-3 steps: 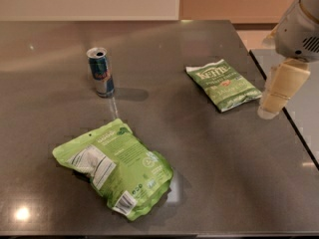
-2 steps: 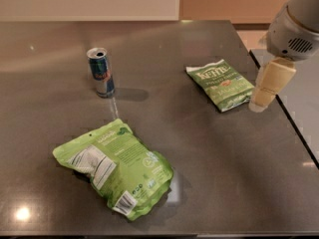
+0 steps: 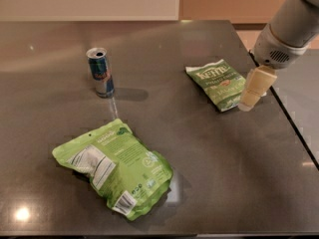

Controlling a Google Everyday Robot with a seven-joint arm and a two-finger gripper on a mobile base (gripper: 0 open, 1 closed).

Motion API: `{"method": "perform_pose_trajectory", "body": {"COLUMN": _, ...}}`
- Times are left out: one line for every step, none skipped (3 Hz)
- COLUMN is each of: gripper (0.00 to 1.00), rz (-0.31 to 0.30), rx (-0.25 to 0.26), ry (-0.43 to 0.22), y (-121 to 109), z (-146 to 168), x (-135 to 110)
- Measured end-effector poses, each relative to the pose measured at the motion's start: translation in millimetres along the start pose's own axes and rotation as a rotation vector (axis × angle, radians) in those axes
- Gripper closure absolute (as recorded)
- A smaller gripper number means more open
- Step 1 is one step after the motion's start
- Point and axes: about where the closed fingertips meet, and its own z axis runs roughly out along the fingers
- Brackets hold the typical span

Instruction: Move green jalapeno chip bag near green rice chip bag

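Note:
The green jalapeno chip bag, small, flat, darker green with white "Kettle" lettering, lies on the dark table at the right. The green rice chip bag, larger, puffy, lime green with a white label and barcode patch, lies at the front left. My gripper, cream-coloured on a grey-white arm, hangs at the right edge of the jalapeno bag, over its right side. It holds nothing that I can see.
A blue and silver drink can stands upright at the back left, behind the rice chip bag. The table's right edge runs close behind the gripper, with a second surface beyond it.
My gripper has moved left and slightly down, from beside the table's right edge to the right edge of the jalapeno bag. The bags and can have not moved.

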Motion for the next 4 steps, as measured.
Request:
{"method": "perform_pose_trajectory", "body": {"gripper": 0.0, "rz": 0.025, "rx": -0.041, "ry": 0.014, "y": -12.6, "z": 31.3, "x": 3.3}}
{"method": "perform_pose_trajectory", "body": {"gripper": 0.0, "rz": 0.061, "rx": -0.082, "ry": 0.039, "y": -25.2, "z": 58.1, "x": 11.0}}
{"method": "perform_pose_trajectory", "body": {"gripper": 0.0, "rz": 0.082, "rx": -0.103, "ry": 0.066, "y": -37.6, "z": 79.1, "x": 19.1}}
{"method": "perform_pose_trajectory", "body": {"gripper": 0.0, "rz": 0.101, "rx": -0.117, "ry": 0.073, "y": -45.4, "z": 90.1, "x": 22.7}}
